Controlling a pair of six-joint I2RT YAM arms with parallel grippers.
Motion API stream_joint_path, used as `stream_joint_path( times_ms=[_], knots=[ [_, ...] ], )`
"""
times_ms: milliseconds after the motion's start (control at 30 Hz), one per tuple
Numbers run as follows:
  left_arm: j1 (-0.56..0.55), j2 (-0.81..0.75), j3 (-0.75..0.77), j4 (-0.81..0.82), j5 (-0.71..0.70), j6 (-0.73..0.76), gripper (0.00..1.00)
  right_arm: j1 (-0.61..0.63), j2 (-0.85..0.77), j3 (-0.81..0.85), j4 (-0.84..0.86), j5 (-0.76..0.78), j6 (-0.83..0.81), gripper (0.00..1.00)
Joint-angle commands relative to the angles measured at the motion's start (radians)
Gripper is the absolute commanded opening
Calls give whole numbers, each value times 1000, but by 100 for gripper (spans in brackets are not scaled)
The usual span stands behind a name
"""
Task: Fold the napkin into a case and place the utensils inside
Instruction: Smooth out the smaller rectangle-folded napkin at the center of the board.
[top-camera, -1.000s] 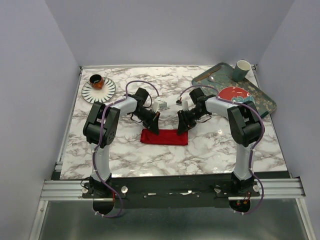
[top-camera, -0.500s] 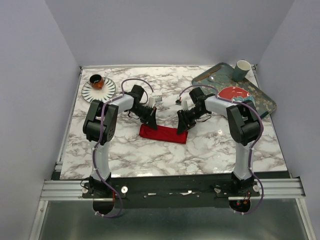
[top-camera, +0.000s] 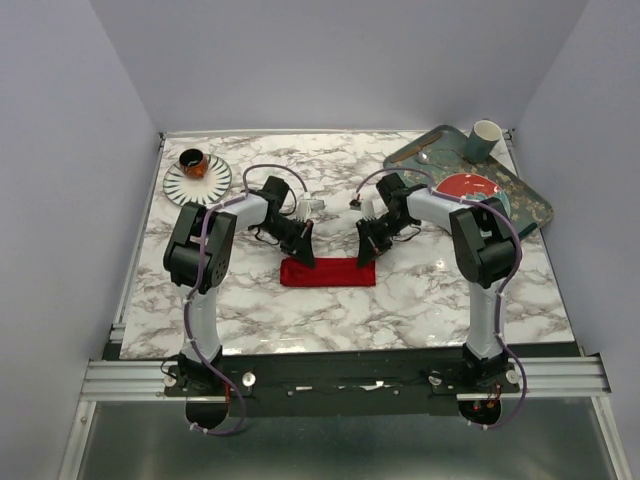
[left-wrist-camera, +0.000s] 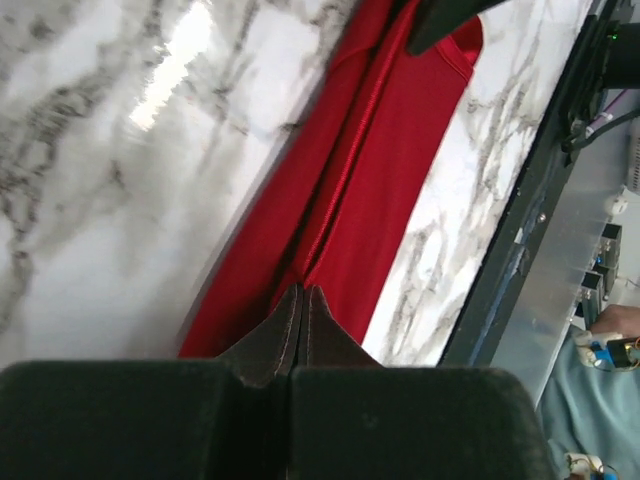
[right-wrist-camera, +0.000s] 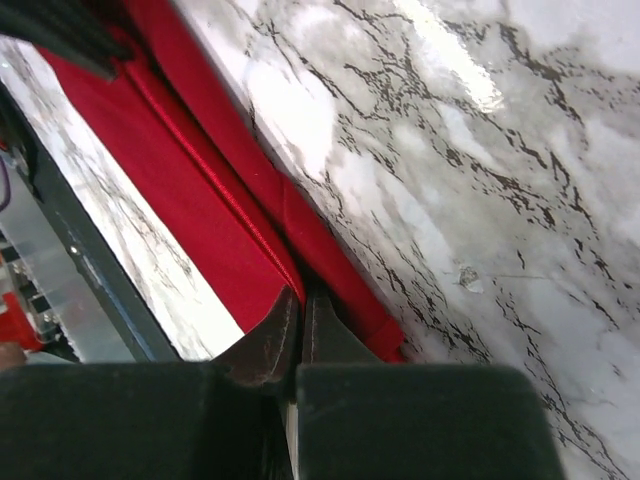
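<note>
Centrally, the napkin (top-camera: 328, 271) is laid left-to-right. Its ends are clamped by the left gripper (top-camera: 305, 258) and right gripper (top-camera: 365, 259).

No text, label or number is readable anywhere.

At your marble table's (top-camera: 400, 300) far left corner sits a striped plate (top-camera: 212, 184) with a brown cup (top-camera: 193, 162); at the far right corner, a green tray (top-camera: 530, 205).

Two arms, both stretched forward and angled inward toward one another, wrists pitched down; left gripper (top-camera: 305, 258) and right gripper (top-camera: 364, 262), each with jaws closed tip to tip, pinching opposite ends of the napkin (top-camera: 328, 272).
</note>
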Motion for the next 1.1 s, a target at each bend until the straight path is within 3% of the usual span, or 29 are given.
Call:
stream_joint_path(
  times_ms=[0, 267, 567, 767, 800, 867, 1067],
  knots=[
    [-20, -117, -93, 34, 39, -60, 0, 25, 41, 29, -46, 87, -120, 2],
    [-20, -77, -11, 56, -13, -105, 0, 28, 58, 60, -76, 94, -151, 2],
    [-20, 29, -50, 71, -91, -106, 0, 28, 49, 54, -79, 113, -159, 6],
    [-20, 26, -57, 80, -113, -121, 0, 27, 1, 83, -125, 127, -159, 31],
    [-21, 24, -59, 80, -118, -120, 0, 25, -15, 84, -130, 124, -144, 42],
    [-23, 18, -60, 77, -125, -117, 0, 25, -78, 90, -129, 111, -132, 53],
    [-33, 4, -63, 76, -130, -118, 0, 25, -172, 100, -124, 120, -78, 57]
  ],
)
